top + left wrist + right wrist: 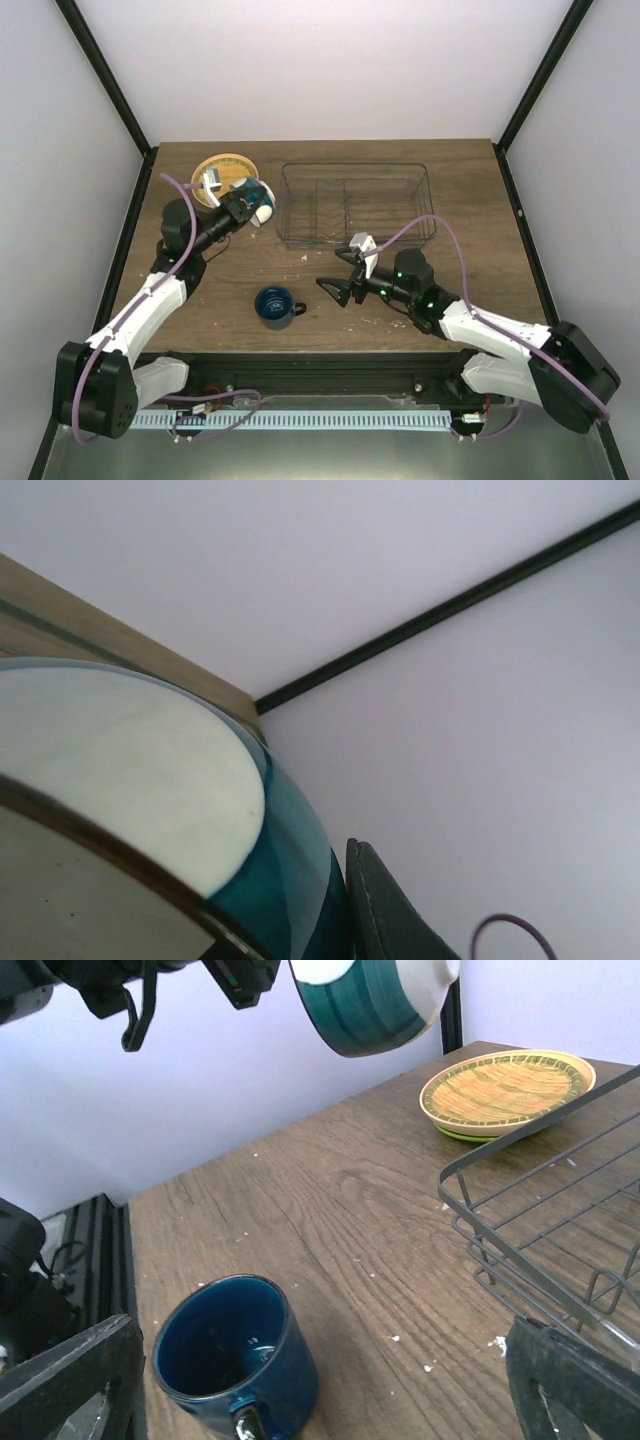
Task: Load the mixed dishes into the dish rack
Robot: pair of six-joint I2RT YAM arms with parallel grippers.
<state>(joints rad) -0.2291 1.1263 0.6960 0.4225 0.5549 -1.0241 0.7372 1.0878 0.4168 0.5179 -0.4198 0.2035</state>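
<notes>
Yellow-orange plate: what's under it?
A yellow-green plate, with only its rim edge showing below the yellow-orange plate. The stack sits on the table. The lower plate's face is fully covered, so it can't be checked.

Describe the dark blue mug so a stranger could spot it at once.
Find the wire dish rack at the far side of the table. Toward the near edge, the dark blue mug stands upright on wood. It alone has a handle, unlike the striped bowl in the left gripper.

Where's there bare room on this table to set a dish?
Bare wood lies between the mug and the dish rack, and right of the rack to the table edge. Crowded: far-left corner, with plates and left hand holding the bowl.
</notes>
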